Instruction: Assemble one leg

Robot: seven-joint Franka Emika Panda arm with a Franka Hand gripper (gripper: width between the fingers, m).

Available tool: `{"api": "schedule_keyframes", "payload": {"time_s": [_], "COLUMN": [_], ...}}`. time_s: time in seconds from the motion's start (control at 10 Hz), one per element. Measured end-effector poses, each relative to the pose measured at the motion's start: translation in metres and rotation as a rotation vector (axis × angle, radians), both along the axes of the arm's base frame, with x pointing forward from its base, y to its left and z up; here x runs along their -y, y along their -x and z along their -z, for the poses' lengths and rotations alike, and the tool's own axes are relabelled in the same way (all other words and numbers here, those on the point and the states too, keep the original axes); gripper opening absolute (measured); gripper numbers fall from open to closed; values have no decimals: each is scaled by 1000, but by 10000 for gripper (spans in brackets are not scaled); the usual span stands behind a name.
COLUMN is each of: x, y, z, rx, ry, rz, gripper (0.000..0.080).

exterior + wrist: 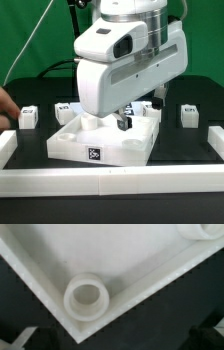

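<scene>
Nearest in the exterior view, a white rail (110, 182) runs along the bottom of the frame and turns back at both sides of the black desk (190, 155). Behind it, at lower middle, lies the white tray (75, 143), one long side toward the camera, with a square tag (95, 154) near the middle of that side. The hand (123, 122) hangs low over the tray's far part, and the arm (125, 60) fills the middle of the frame above it. In the wrist view the hand (115, 336) looks down on a corner of the tray (130, 263). A round recess (87, 297) sits in that corner, and part of a second recess (205, 231) shows at the picture's edge. The two dark fingers (20, 337) stand wide apart, one to each side of the corner, with nothing gripped between them. Beyond the tray the legs stand in a loose row on the desk, none of them in the hand. The left leg (28, 117) is at the exterior view's left, and a second leg (62, 108) stands just behind the tray's left corner. A third leg (146, 107) is partly hidden behind the hand, and the right leg (187, 112) is at the exterior view's right. Farthest back hangs a green backdrop (30, 40).
</scene>
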State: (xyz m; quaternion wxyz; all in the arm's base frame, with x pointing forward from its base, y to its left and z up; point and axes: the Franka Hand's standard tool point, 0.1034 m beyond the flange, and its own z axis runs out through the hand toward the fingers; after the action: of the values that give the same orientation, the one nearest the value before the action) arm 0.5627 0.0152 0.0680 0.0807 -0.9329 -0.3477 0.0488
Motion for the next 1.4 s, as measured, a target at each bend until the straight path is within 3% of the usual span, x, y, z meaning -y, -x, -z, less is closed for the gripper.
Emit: {"api": "schedule_keyframes", "payload": {"time_s": [0.5,0.7,1.0,1.4], "x": [2,1,-7,-8], "y": [-1,14,30,32], "z": [2,2,4,6], "rx": [10,99,215,210], "ry": [-4,1,59,66], "rz": [-19,-135,-380,-383], "gripper": [650,650,650,650]}}
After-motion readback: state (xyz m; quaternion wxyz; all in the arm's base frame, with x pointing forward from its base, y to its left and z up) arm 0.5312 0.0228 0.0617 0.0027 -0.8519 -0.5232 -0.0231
